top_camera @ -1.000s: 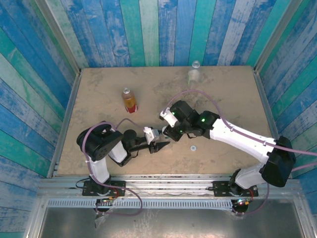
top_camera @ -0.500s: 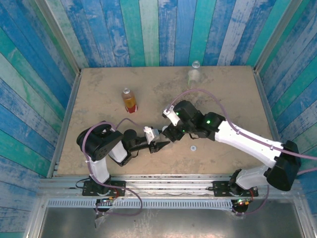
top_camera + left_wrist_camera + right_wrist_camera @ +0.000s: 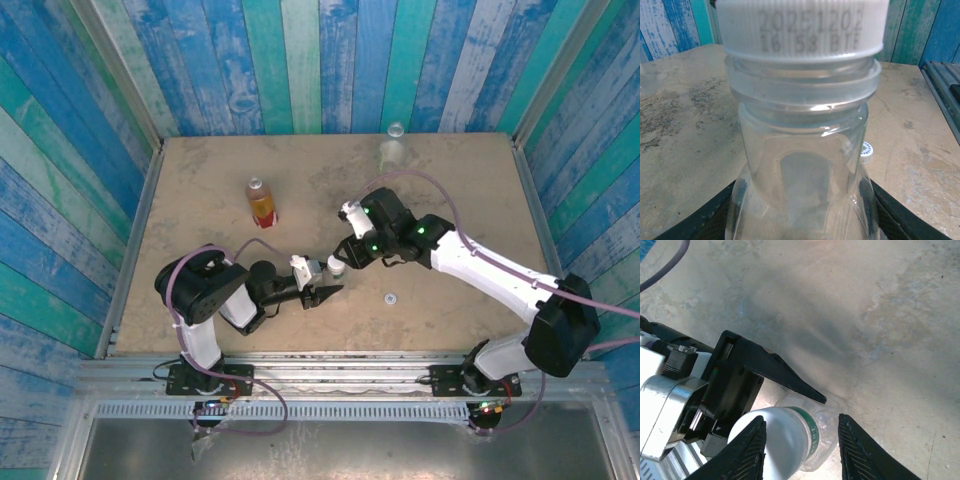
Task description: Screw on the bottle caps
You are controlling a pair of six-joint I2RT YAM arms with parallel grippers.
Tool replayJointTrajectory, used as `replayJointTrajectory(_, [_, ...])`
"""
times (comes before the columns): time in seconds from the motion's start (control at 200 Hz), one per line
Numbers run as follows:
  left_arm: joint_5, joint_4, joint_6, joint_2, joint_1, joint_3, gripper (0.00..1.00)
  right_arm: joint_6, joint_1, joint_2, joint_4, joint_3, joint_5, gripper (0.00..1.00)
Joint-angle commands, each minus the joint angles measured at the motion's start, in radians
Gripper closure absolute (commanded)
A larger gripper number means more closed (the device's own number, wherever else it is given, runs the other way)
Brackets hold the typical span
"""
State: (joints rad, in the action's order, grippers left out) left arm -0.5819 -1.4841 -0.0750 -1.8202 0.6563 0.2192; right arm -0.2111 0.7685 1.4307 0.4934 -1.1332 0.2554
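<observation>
short clear bottle (image 3: 802, 165): upright, near-centre of the surface (image 3: 200, 180), just in front of the left arm's wrist. Clamped high on its body. Green label band sits just under the neck in the right wrist view. Can't tell if its base touches the surface.
white cap (image 3: 800, 25): on the neck of the short clear bottle and looks level. Ribbed skirt with a printed date code. Can't tell how far down the thread it sits.
left fingers (image 3: 897, 222): narrow, closed on the short clear bottle from both sides. The arm reaches in low from the left.
right fingers (image 3: 747, 450): apart, straddling the white cap from above. One overlaps the cap's edge in the wrist view, and the other shows a clear gap to it. No grip on anything that I can see.
loose cap (image 3: 389, 297): flat on the surface, right of the held bottle and apart from it. It also shows behind the bottle in the left wrist view.
orange bottle (image 3: 260, 203): upright, left of centre, farther back than the held bottle, well apart from both arms. Red band at the base. Too small to tell whether it is capped.
tall clear bottle (image 3: 391, 150): upright at the far edge, right of centre, close to the plank walls (image 3: 300, 60). Well apart from everything else.
plank walls: blue-green painted boards around the left, far and right sides of the surface.
</observation>
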Motion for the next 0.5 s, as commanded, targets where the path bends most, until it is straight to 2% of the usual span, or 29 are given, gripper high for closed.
replayJointTrajectory(0.0, [-0.002, 0.019, -0.008, -0.029, 0.0, 0.003, 0.46, -0.005, -0.009, 0.004, 0.035, -0.009, 0.059, 0.64])
replayJointTrajectory(0.325, [0.004, 0.028, 0.004, -0.033, 0.0, 0.009, 0.46, -0.022, -0.028, -0.034, 0.032, 0.075, 0.147, 0.82])
replayJointTrajectory(0.496, [0.012, 0.032, 0.008, -0.032, -0.001, 0.01, 0.47, -0.035, -0.026, -0.118, 0.03, 0.141, 0.253, 0.83])
